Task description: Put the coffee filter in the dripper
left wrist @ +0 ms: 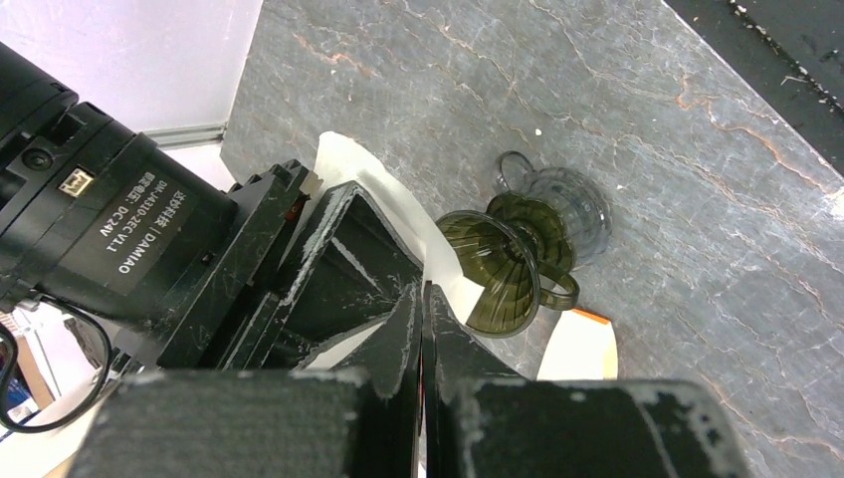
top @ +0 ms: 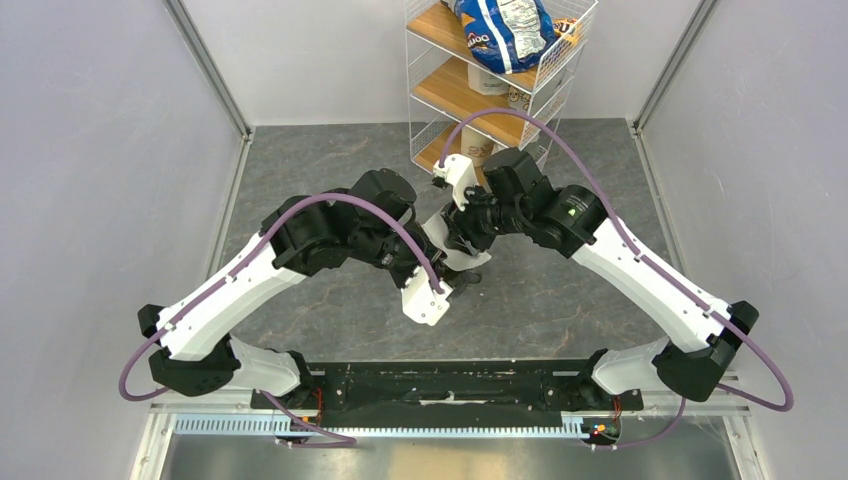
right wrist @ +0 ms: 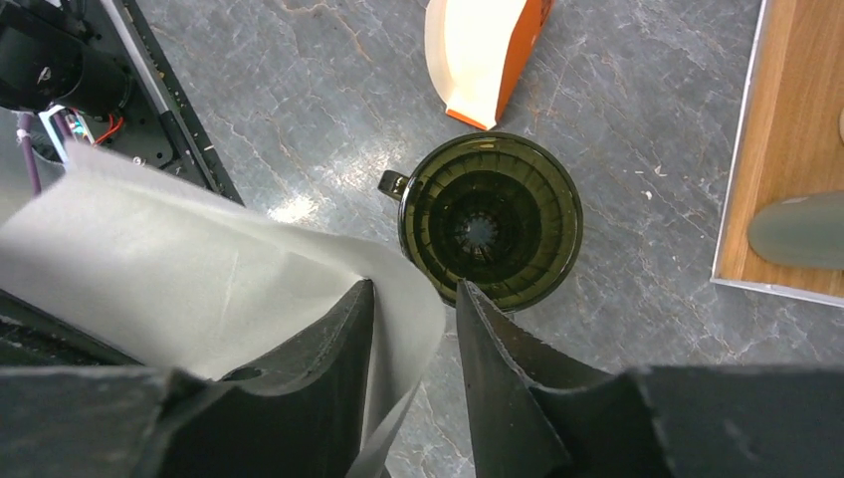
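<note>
The dripper stands upright on a clear glass jug, dark olive and ribbed inside, its small handle to the left. The white coffee filter hangs just beside and above its rim. My left gripper is shut, and the filter runs into its closed fingertips. My right gripper has its fingers apart. The paper drapes over its left finger, and a gap separates the paper from the right finger. In the top view both grippers meet at the filter mid-table.
A tan flat packet with an orange end lies just past the dripper. A wire shelf unit with wooden boards stands at the back and carries a blue snack bag. A grey glassy shape shows by the dripper's base.
</note>
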### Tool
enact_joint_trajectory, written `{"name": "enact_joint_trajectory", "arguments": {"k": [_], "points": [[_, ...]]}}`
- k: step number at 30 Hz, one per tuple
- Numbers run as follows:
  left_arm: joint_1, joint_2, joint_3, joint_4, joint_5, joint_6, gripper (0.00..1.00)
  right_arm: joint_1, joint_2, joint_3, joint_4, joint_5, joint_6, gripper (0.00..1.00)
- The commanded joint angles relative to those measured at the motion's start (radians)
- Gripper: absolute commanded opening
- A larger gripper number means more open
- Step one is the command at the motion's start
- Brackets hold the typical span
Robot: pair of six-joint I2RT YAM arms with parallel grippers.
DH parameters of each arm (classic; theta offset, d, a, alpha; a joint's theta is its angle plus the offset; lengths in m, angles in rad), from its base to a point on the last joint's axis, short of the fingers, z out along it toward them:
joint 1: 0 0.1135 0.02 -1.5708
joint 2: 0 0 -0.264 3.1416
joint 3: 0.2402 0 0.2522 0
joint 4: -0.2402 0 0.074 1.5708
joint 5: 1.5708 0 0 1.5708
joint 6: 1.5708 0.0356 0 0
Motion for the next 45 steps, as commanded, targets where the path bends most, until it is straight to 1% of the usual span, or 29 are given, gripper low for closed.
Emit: {"name": "enact_joint_trajectory", "arguments": {"k": [1, 6, 12, 14, 16, 17, 18, 20, 21, 23, 25, 27, 29, 31, 35, 39, 41, 43, 45], "points": [[-0.006, -0.02, 0.012, -0.02, 0.067, 0.038, 0.02, 0.002, -0.003, 0.053, -0.01, 0.066, 0.004, 0.42], [-0.005, -0.024, 0.002, -0.028, 0.079, 0.054, 0.02, 0.002, -0.001, 0.061, -0.007, 0.118, 0.032, 0.35], [-0.007, -0.026, -0.013, -0.028, 0.074, 0.071, 0.02, 0.002, -0.004, 0.055, -0.007, 0.136, 0.041, 0.2], [-0.006, -0.028, -0.018, -0.027, 0.07, 0.068, 0.04, 0.003, -0.01, 0.052, -0.006, 0.13, 0.041, 0.13], [-0.006, -0.038, -0.03, -0.002, 0.062, 0.041, 0.18, 0.002, -0.022, 0.041, -0.003, 0.124, 0.041, 0.04], [-0.006, -0.043, -0.037, 0.016, 0.055, 0.018, 0.3, 0.002, -0.029, 0.033, 0.0, 0.119, 0.04, 0.0], [-0.006, -0.054, -0.049, 0.046, 0.049, -0.009, 0.43, 0.002, -0.036, 0.026, 0.002, 0.115, 0.038, 0.0], [-0.006, -0.075, -0.059, 0.1, 0.034, -0.096, 0.55, 0.002, -0.039, 0.013, 0.002, 0.122, 0.041, 0.0], [0.0, -0.101, -0.062, 0.134, 0.025, -0.185, 0.68, -0.002, -0.044, 0.0, 0.007, 0.115, 0.051, 0.0], [0.014, -0.134, -0.07, 0.164, 0.024, -0.277, 0.69, -0.006, -0.036, -0.005, 0.007, 0.104, 0.067, 0.0], [0.046, -0.174, -0.079, 0.206, 0.024, -0.403, 0.7, -0.013, -0.022, -0.009, 0.005, 0.099, 0.08, 0.0], [0.096, -0.205, -0.085, 0.259, 0.019, -0.527, 0.71, -0.024, -0.004, -0.014, 0.005, 0.097, 0.09, 0.0], [0.171, -0.239, -0.099, 0.295, 0.022, -0.634, 0.71, -0.037, 0.019, -0.012, 0.005, 0.09, 0.101, 0.01], [0.234, -0.274, -0.136, 0.334, 0.022, -0.715, 0.71, -0.042, 0.047, -0.006, 0.005, 0.09, 0.105, 0.03], [0.306, -0.328, -0.198, 0.373, 0.025, -0.808, 0.71, -0.048, 0.09, -0.014, 0.019, 0.081, 0.088, 0.03], [0.352, -0.357, -0.233, 0.386, 0.038, -0.838, 0.72, -0.048, 0.122, -0.034, 0.061, 0.075, 0.077, 0.04], [0.363, -0.366, -0.248, 0.386, 0.038, -0.846, 0.72, -0.048, 0.138, -0.04, 0.074, 0.075, 0.076, 0.08], [0.368, -0.374, -0.263, 0.389, 0.037, -0.852, 0.72, -0.048, 0.153, -0.047, 0.09, 0.073, 0.072, 0.17], [0.373, -0.377, -0.273, 0.39, 0.038, -0.862, 0.72, -0.049, 0.164, -0.053, 0.104, 0.075, 0.069, 0.29]]}}
